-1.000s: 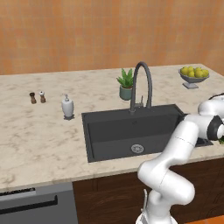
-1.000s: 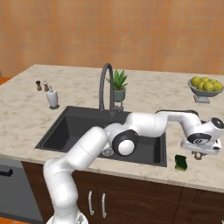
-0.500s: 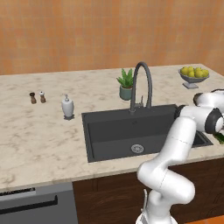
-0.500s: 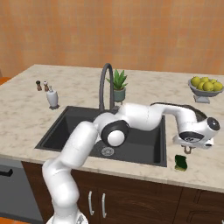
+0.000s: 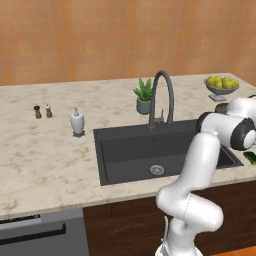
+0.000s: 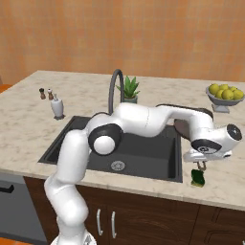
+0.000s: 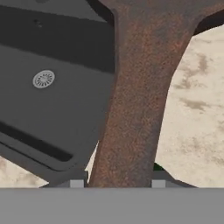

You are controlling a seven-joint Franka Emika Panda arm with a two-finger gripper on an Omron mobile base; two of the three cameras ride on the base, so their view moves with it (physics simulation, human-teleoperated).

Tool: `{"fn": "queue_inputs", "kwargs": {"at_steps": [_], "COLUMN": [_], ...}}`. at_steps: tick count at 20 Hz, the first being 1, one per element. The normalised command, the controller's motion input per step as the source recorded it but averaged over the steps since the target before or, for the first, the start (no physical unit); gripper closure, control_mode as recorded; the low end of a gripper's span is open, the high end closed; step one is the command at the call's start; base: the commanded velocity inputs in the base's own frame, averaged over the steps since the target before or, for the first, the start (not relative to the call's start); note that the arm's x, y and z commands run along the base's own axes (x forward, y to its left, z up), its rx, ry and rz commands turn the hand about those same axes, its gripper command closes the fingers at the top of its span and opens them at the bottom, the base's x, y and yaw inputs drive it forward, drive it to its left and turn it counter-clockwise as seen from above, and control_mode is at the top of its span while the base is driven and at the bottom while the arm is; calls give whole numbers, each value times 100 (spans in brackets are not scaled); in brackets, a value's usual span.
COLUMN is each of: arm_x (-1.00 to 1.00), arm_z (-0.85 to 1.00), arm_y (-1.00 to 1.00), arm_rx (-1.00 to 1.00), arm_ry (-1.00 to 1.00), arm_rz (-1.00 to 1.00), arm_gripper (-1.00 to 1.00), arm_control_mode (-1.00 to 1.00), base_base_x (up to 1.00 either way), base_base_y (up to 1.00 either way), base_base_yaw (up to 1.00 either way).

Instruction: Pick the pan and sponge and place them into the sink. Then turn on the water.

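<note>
Grip on the pan (image 7: 140, 87) at its handle: gripper (image 7: 117, 183) pinching the brown bar between both tips, or so it seems, with the contact itself cut off at the bottom of the hand view. Held in the air across the sink's right rim, partly over the sink, the round body hard to make out behind the arm in the right base view.

Risks from here, as a judgement. Held far out along the handle, so likely to sag or twist in the pinch, with the heavy bowl end dropping. Could clip the sink's right rim if swung across too low. Could also nudge the sponge (image 6: 197, 178), lying just below the hand near the front edge of the counter, and push it off.

Long axis along the handle, running from between the tips straight away from the hand and widening toward the bowl at the top of the hand view. Points roughly from the front of the counter toward the back wall, parallel to the sink's right side, with the drain (image 7: 43, 79) well off to one side.
</note>
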Motion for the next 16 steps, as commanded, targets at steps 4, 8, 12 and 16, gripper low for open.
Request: {"fn": "queue_inputs", "kwargs": {"at_steps": [4,8,12,16], "arm_x": [-24,0,0,0], "arm_z": [42,21,19,0], "arm_y": [87,91,51,37], "arm_rx": [-21,-23,-9,10], "arm_ry": [13,27,29,1], "arm_rz": [30,27,27,36], "arm_gripper": [100,100,100,100], "arm_control_mode": [-100,-100,-100,-100], "base_base_x": [0,0,0,0], "base_base_y": [0,0,0,0], "base_base_yaw": [0,0,0,0]}}
